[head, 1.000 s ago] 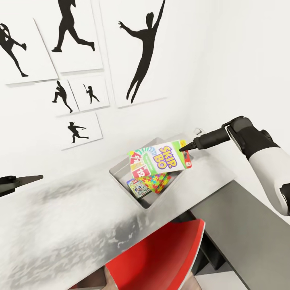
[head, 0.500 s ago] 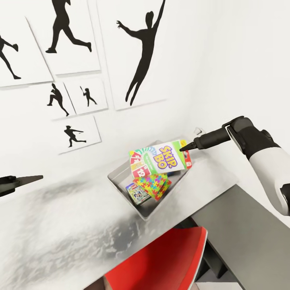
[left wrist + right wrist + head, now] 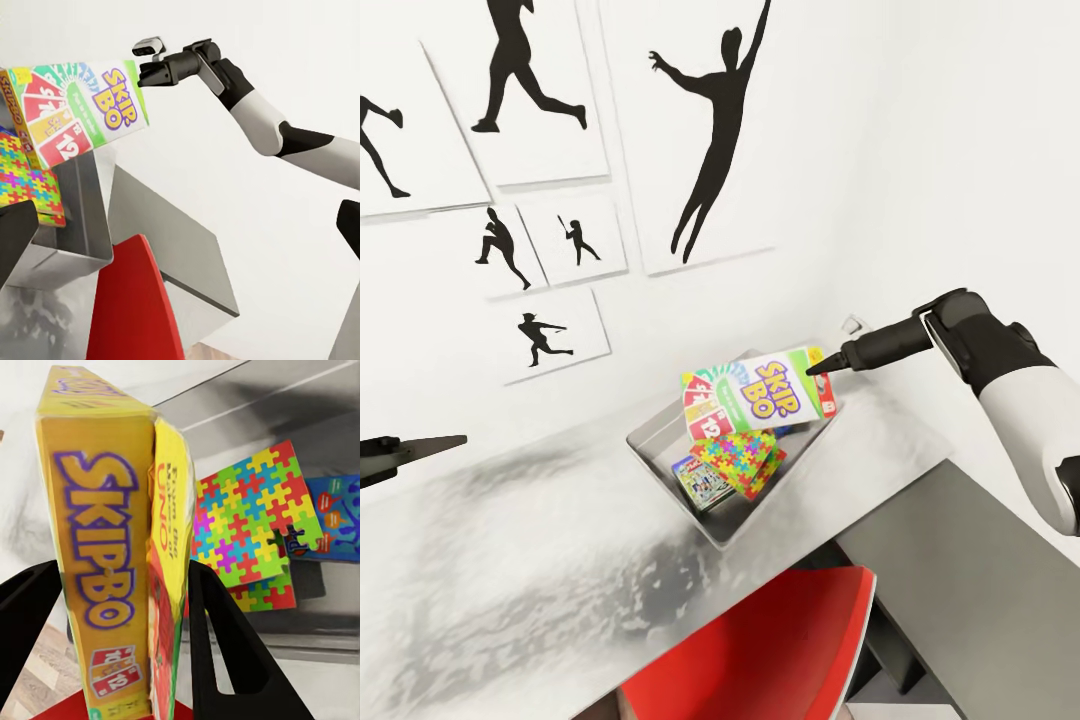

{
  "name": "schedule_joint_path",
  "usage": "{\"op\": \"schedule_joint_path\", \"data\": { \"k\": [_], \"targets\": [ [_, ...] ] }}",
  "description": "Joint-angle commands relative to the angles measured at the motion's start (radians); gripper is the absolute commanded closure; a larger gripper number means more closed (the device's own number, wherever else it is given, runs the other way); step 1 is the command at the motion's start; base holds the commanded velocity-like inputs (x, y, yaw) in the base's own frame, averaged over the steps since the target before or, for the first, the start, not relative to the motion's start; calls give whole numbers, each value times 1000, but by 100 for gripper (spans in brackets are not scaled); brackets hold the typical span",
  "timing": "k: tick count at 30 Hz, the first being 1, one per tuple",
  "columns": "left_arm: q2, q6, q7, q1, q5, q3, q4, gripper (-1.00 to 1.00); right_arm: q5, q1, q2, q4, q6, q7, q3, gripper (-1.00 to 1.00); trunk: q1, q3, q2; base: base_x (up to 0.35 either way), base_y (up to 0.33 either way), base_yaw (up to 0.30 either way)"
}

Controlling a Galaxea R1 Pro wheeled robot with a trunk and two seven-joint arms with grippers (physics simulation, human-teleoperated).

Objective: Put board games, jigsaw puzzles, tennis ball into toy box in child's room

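Right gripper (image 3: 822, 368): your fingers are clamped on the SKIP BO box (image 3: 760, 392), one finger (image 3: 225, 645) on each face.
SKIP BO box: held tilted above the toy box (image 3: 650, 437), over its 1 o'clock end.
Toy box: on the table (image 3: 510, 560); jigsaw puzzles (image 3: 740, 460) and a blue board game (image 3: 698, 478) lie inside.
Left gripper (image 3: 420, 447): at 9 o'clock, well apart from the tray; its fingers are wide apart.

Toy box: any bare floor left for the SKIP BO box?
Little. The shallow grey toy box shows bare floor along its far-left wall; multicoloured puzzle sheets and a blue game box crowd the near half. The right tool holds the SKIP BO box above.
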Motion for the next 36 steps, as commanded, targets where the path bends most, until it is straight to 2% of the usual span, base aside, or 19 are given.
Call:
{"op": "schedule_joint_path", "data": {
  "k": [1, 12, 22, 30, 36],
  "targets": [
    [0, 11, -4, -1, 0, 0, 0, -100, 7, -1, 0, -1, 10, 8, -1, 100, 1, -2, -2, 0, 0, 0],
    [2, 12, -4, -1, 0, 4, 0, -100, 8, -2, -4, -3, 13, 10, -18, 100, 1, -2, -2, 0, 0, 0],
    [6, 12, -4, -1, 0, 7, 0, -100, 15, -3, -8, -60, 14, 5, -27, 100, 1, -8, -2, 0, 0, 0],
    [7, 12, -4, -1, 0, 8, -1, -100, 18, -28, 4, -47, 17, -65, -27, 100, 1, -21, -2, 0, 0, 0],
    [7, 12, -4, -1, 1, 9, -1, -100, 21, -55, 10, -39, 18, -73, -24, 100, 1, -31, -2, 0, 0, 0]
  ]
}}
